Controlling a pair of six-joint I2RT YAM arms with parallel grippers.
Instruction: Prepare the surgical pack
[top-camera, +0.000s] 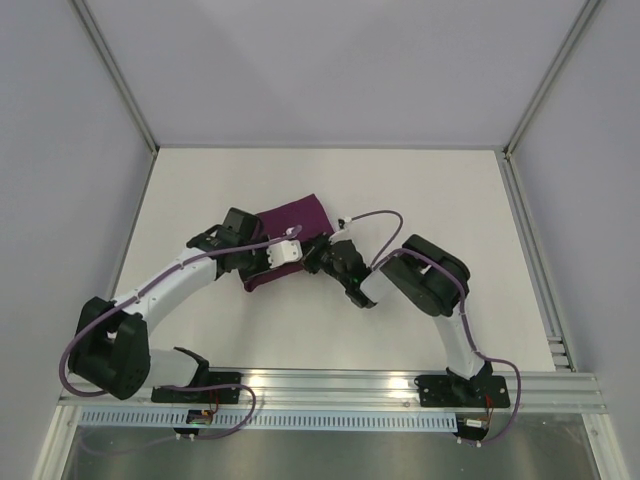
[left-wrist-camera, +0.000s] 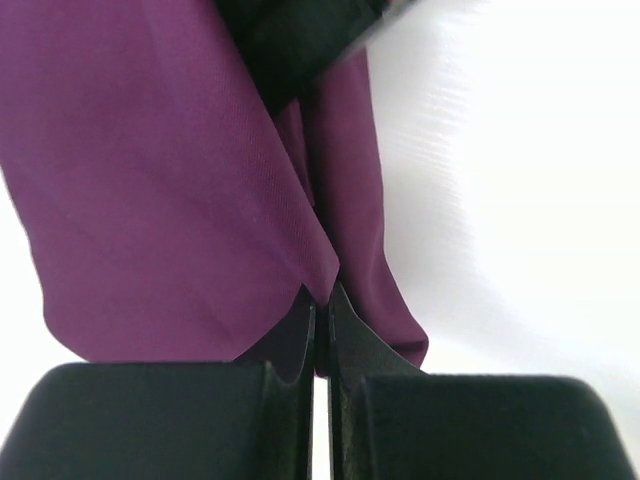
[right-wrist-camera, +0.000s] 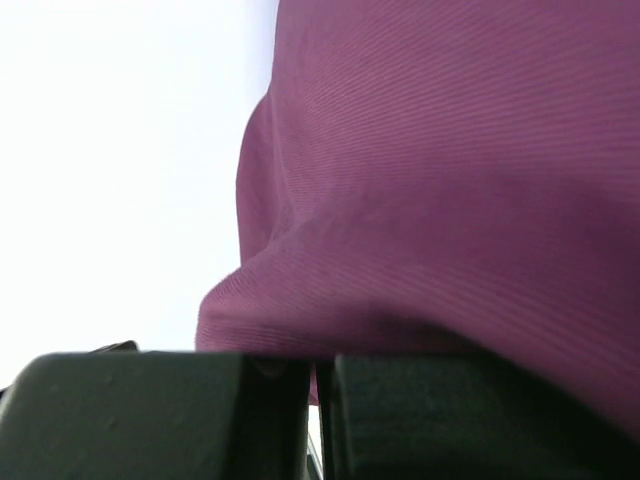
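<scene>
The deep-purple cloth (top-camera: 295, 218) lies folded and bunched at the middle of the white table. My left gripper (top-camera: 290, 265) is shut on the cloth's near edge; in the left wrist view the fingertips (left-wrist-camera: 322, 300) pinch a fold of the cloth (left-wrist-camera: 160, 180). My right gripper (top-camera: 315, 258) meets it from the right and is shut on the cloth (right-wrist-camera: 450, 180) too, with fabric caught between the fingers (right-wrist-camera: 318, 378). The steel tray, scissors, tweezers, gauze and packets are not in view.
The white table (top-camera: 430, 190) is walled by pale panels with aluminium posts at the back corners. An aluminium rail (top-camera: 330, 385) runs along the near edge where both arm bases sit. The two wrists are close together over the cloth.
</scene>
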